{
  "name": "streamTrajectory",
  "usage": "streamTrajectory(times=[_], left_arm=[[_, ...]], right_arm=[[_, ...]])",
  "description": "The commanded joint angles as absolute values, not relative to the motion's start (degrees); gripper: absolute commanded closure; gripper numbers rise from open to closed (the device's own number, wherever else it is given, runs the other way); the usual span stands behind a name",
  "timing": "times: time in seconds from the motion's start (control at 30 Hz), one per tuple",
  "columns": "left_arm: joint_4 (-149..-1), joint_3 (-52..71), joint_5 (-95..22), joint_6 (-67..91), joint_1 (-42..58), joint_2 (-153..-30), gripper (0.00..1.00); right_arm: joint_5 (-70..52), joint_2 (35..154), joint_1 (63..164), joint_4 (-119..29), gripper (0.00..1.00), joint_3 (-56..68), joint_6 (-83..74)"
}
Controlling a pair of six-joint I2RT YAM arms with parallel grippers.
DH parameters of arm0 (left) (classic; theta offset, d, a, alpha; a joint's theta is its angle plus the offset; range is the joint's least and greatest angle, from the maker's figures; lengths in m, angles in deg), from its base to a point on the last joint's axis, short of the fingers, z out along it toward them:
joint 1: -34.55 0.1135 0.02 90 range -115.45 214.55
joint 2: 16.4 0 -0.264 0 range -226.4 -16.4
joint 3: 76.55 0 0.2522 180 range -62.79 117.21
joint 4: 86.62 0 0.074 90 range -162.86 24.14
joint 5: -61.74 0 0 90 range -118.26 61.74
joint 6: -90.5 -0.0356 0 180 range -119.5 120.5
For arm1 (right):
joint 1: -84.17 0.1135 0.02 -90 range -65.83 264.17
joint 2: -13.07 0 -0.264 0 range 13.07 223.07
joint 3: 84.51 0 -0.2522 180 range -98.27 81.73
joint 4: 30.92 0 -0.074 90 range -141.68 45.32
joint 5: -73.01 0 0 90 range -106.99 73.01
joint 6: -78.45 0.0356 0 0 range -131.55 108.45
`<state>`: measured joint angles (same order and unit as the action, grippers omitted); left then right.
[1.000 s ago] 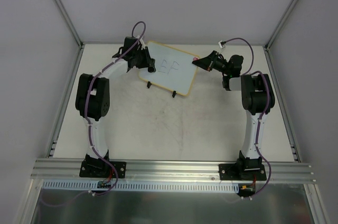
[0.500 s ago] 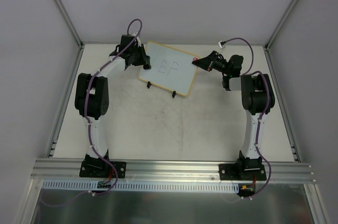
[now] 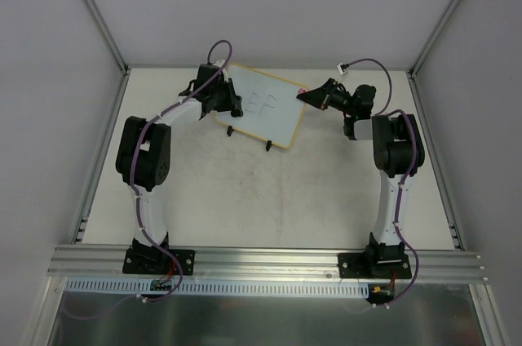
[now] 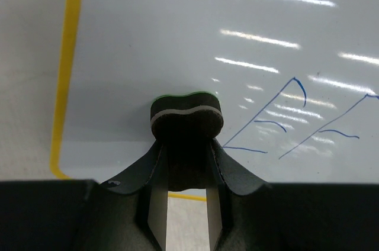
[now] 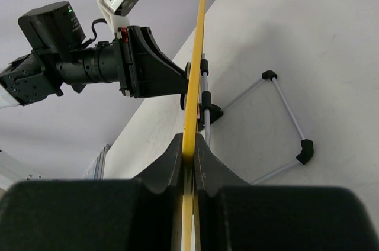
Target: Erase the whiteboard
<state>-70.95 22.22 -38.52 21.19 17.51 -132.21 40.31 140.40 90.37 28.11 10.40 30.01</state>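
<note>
The whiteboard (image 3: 265, 113) stands tilted at the back of the table on two black feet, with blue marks at its middle. In the left wrist view its white face (image 4: 177, 38) has a yellow frame and blue pen lines (image 4: 284, 121). My left gripper (image 3: 231, 101) is shut on a small dark felt eraser (image 4: 186, 116) with a green top, pressed to the board just left of the marks. My right gripper (image 3: 308, 96) is shut on the board's right edge (image 5: 192, 109), seen edge-on as a yellow strip.
The board's wire stand (image 5: 284, 115) with black feet rests on the table behind it. Grey walls close in the back and both sides. An aluminium rail (image 3: 269, 260) runs along the near edge.
My left gripper with the eraser swung left off the marks and has come back right and down onto the board's left part. The right arm and the board have not moved.
</note>
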Motion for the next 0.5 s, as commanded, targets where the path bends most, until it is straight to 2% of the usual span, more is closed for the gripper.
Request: streamTrajectory(times=[0.0, 0.47], left_arm=[[-72.5, 17.2, -42.2, 23.3, 14.0, -131.6, 1.0], [-79.8, 14.8, -47.9, 22.6, 8.2, -133.0, 1.0]], right_arm=[[46.3, 136.5, 91.8, 43.1, 1.0, 10.3, 30.0], [46.6, 136.3, 92.0, 43.1, 1.0, 10.4, 30.1]])
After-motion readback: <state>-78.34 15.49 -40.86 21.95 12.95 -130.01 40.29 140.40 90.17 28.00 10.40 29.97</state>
